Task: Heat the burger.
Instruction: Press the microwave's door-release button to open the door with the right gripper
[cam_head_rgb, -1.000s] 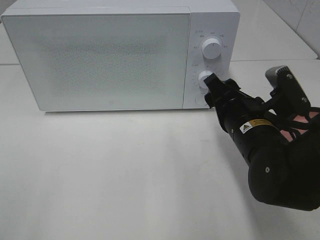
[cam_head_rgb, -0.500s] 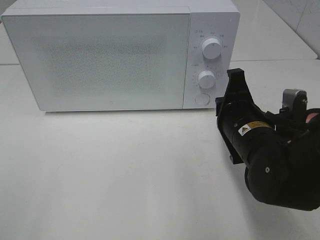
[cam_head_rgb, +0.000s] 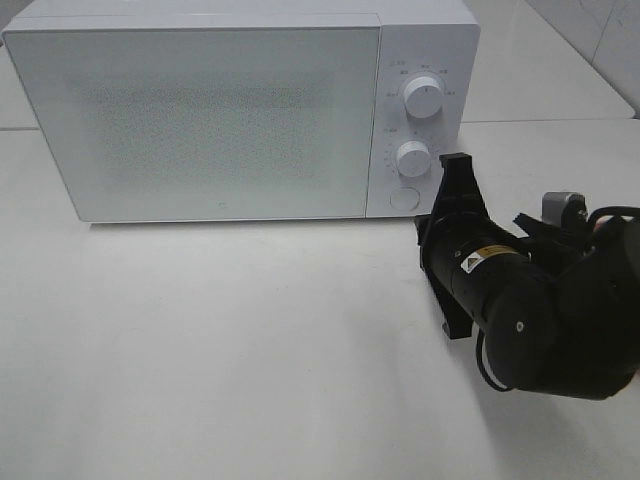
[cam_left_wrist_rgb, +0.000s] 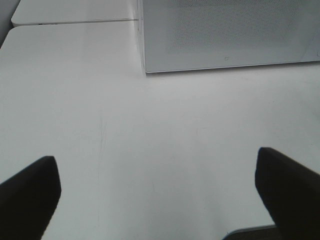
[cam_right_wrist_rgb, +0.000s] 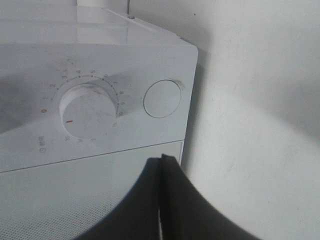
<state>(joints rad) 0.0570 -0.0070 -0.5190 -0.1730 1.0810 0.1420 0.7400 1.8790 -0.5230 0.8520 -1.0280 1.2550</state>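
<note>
The burger is hidden; none of the views show it. The white microwave (cam_head_rgb: 200, 110) stands at the back of the table with its door closed. It also shows in the left wrist view (cam_left_wrist_rgb: 225, 35). My right gripper (cam_head_rgb: 425, 235) is shut and empty, rolled on its side, just below and to the right of the round door button (cam_head_rgb: 404, 197). In the right wrist view the closed gripper (cam_right_wrist_rgb: 161, 162) points at the panel near the lower knob (cam_right_wrist_rgb: 90, 110) and the button (cam_right_wrist_rgb: 162, 98). My left gripper (cam_left_wrist_rgb: 160, 200) is open and empty over bare table.
The upper knob (cam_head_rgb: 424, 97) and lower knob (cam_head_rgb: 413, 158) sit on the microwave's right panel. The white table (cam_head_rgb: 250, 350) spreads in front of the microwave. The right arm's black body (cam_head_rgb: 540, 320) fills the lower right.
My right gripper has come off the lower knob, drawn back and down toward the table, and rolled onto its side. The microwave door stays closed.
</note>
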